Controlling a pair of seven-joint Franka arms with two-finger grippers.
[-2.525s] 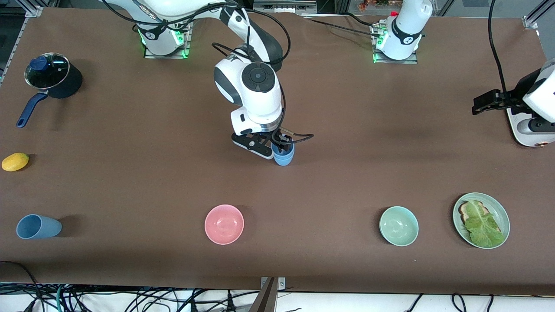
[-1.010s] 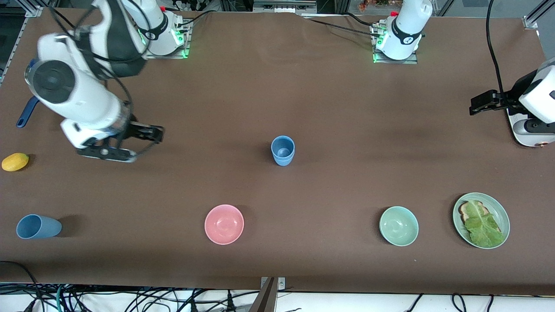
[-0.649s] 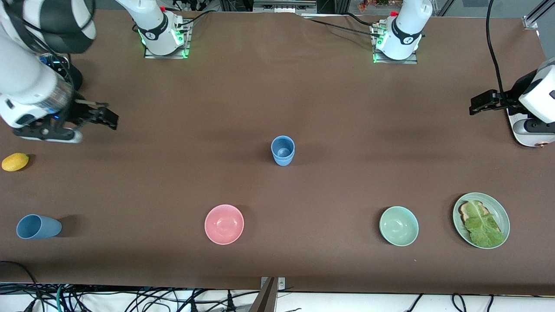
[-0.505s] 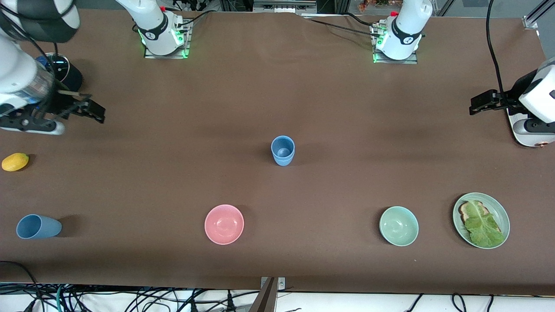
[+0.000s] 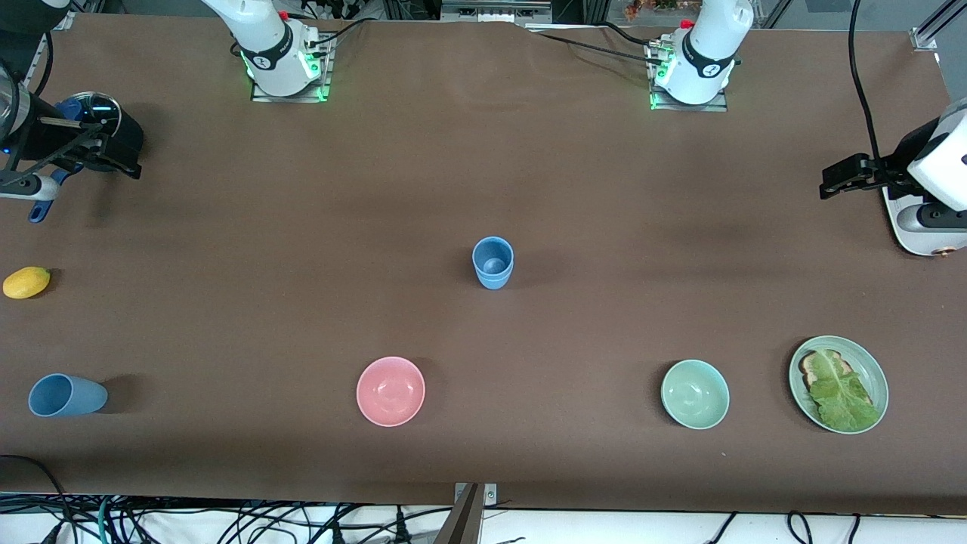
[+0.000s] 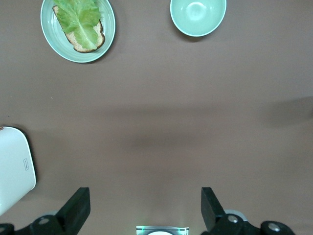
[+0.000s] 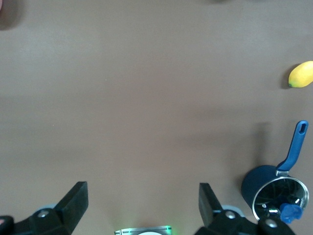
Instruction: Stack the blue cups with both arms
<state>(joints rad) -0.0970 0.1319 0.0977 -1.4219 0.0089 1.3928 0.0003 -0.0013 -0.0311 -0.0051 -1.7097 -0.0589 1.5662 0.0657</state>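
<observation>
A light-blue cup (image 5: 492,263) stands upright in the middle of the table; a second edge low on its wall suggests one cup nested in another. Another blue cup (image 5: 66,395) lies on its side near the front camera at the right arm's end. My right gripper (image 5: 113,155) is open and empty, up over the navy pot (image 5: 102,125); its wrist view (image 7: 142,193) shows bare table between the fingers. My left gripper (image 5: 838,181) is open and empty, over the table at the left arm's end; its wrist view (image 6: 145,196) shows nothing between the fingers.
A yellow lemon (image 5: 26,282) lies between the pot and the fallen cup, also in the right wrist view (image 7: 301,74) with the pot (image 7: 271,188). A pink bowl (image 5: 390,391), a green bowl (image 5: 695,394), a toast-and-lettuce plate (image 5: 876,370) and a white appliance (image 5: 918,227).
My right gripper let go of the cup in the middle, opened, and swung away to its end of the table, over the pot. The left arm has barely moved.
</observation>
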